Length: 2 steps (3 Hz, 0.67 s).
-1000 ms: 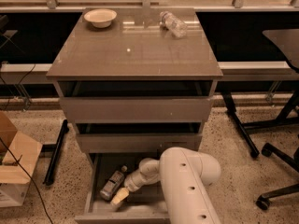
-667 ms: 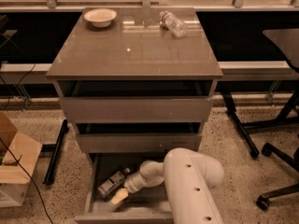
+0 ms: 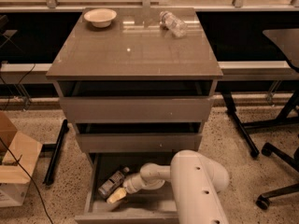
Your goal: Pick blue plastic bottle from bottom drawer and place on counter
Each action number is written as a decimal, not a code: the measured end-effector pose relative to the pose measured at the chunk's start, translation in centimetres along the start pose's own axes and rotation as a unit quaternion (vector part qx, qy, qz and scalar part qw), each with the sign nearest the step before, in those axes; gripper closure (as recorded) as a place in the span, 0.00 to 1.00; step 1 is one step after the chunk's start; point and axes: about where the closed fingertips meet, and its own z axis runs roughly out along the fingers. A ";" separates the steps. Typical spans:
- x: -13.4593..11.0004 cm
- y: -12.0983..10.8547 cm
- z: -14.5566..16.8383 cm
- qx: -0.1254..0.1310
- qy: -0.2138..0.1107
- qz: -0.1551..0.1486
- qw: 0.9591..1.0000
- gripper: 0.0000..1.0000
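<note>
CAMERA VIEW: A rounded white plastic arm (image 3: 196,185) reaches down into the open bottom drawer (image 3: 117,216) of a grey-brown cabinet, its gripper (image 3: 117,196) low over the drawer's flat floor near the left wall. Whether the claw is spread or pressed together cannot be told. The blue plastic bottle (image 3: 112,183) lies on its side in that drawer, tilted on a diagonal, just beside and above the gripper and close to the drawer's left wall; contact between the two cannot be made out. The arm's thick shell covers the right half of the drawer, and the middle drawer (image 3: 138,143) overhangs its back part. The top drawer (image 3: 135,110) sits above, a dark gap showing over each flat front. On the glossy, reflective counter (image 3: 135,55), a shallow pale bowl (image 3: 100,17) stands at the back left and a clear ribbed bottle (image 3: 173,24) lies at the back right, well apart; a broad smooth stretch runs from them to the squared front edge. On the speckled floor (image 3: 65,199), a cardboard box (image 3: 16,167) sits to the left and a wheeled chair base (image 3: 267,150) to the right.
</note>
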 end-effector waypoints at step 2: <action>-3.0 -1.2 1.5 -0.012 -0.032 -0.013 0.999 0.00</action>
